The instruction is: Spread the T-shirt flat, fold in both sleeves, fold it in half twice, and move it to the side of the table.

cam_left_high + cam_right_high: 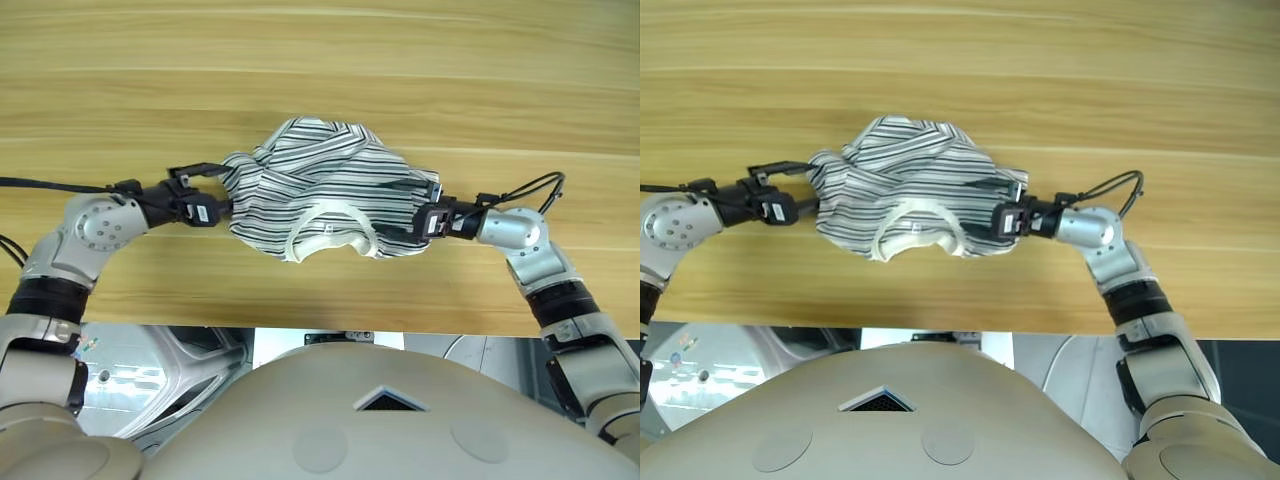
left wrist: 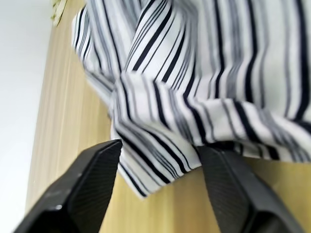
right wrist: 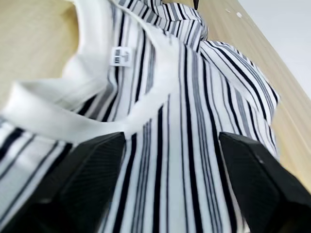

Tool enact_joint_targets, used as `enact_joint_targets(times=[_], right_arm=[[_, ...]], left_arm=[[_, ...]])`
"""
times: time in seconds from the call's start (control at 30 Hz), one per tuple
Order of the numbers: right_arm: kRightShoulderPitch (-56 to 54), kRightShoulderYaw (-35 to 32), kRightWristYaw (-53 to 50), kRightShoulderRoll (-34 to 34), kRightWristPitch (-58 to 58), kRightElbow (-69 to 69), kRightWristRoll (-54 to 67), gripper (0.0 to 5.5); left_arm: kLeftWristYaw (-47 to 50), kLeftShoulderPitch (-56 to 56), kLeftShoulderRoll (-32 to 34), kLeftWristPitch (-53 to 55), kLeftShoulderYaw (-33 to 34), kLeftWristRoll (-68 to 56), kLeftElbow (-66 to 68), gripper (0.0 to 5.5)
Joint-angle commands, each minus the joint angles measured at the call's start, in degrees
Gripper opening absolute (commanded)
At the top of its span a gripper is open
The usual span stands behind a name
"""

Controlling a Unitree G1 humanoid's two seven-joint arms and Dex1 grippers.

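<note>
The left gripper (image 1: 222, 208) sat at the left edge of the striped T-shirt (image 1: 320, 180), its jaws apart; in the left wrist view a rumpled fold of the cloth lay between the two black fingers (image 2: 92, 179), which were not closed on it. The T-shirt lay crumpled in a heap on the wooden table (image 1: 320, 60), around the middle and toward the near edge, with its white collar (image 1: 297, 243) facing the robot and a small label (image 3: 121, 55) showing inside the neckline. The right gripper (image 1: 420, 222) was at the heap's right edge, close to the collar, its jaws likewise spread wide over striped fabric and clamped on nothing.
</note>
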Motion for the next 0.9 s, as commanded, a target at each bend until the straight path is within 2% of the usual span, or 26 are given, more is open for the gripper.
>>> enact_joint_targets(times=[0.03, 0.13, 0.23, 0.3, 0.37, 0.53, 0.63, 0.77, 0.9], right_arm=[[-0.4, -1.5, 1.3, -0.3, 1.1, -2.6, 2.8, 4.38], [0.4, -2.0, 2.9, -1.3, 0.8, -3.4, 4.5, 4.93], [1.0, -2.7, 4.4, -2.0, 0.8, -4.3, 6.1, 5.39], [1.1, -3.3, 5.0, -2.3, 1.0, -4.7, 6.8, 5.40], [1.3, -3.6, 5.2, -2.4, 0.8, -4.8, 6.9, 5.40], [1.7, -3.4, 5.2, -1.9, 0.7, -4.6, 5.9, 5.40], [3.2, -3.6, 6.1, -3.1, 0.9, -7.3, 6.7, 5.40], [9.7, -2.6, 13.2, -10.3, 2.5, -21.1, 13.6, 5.40], [12.9, -0.1, 14.7, -12.1, 5.0, -25.2, 9.4, 5.40]], left_arm=[[5.0, -2.3, 2.9, 2.6, 0.5, 8.3, 6.2, 3.61], [5.3, -0.2, 4.8, 1.0, 2.8, 5.6, 4.3, 4.04], [-1.0, 6.6, 7.1, -1.5, 5.7, -8.4, -3.7, 4.46], [-7.7, 12.0, 9.4, -2.1, 6.5, -21.6, -11.8, 4.86], [-13.0, 15.3, 10.2, -1.2, 6.2, -31.3, -19.6, 4.91], [-19.5, 16.0, 7.2, 2.8, 8.3, -44.9, -28.2, 4.91], [-24.0, 19.3, 8.7, 5.2, 12.1, -53.1, -34.9, 5.36], [-32.7, 25.9, 13.6, 7.2, 12.6, -50.2, -41.3, 5.36], [-35.8, 21.4, 8.8, 9.1, 8.1, -43.3, -36.9, 5.36]])
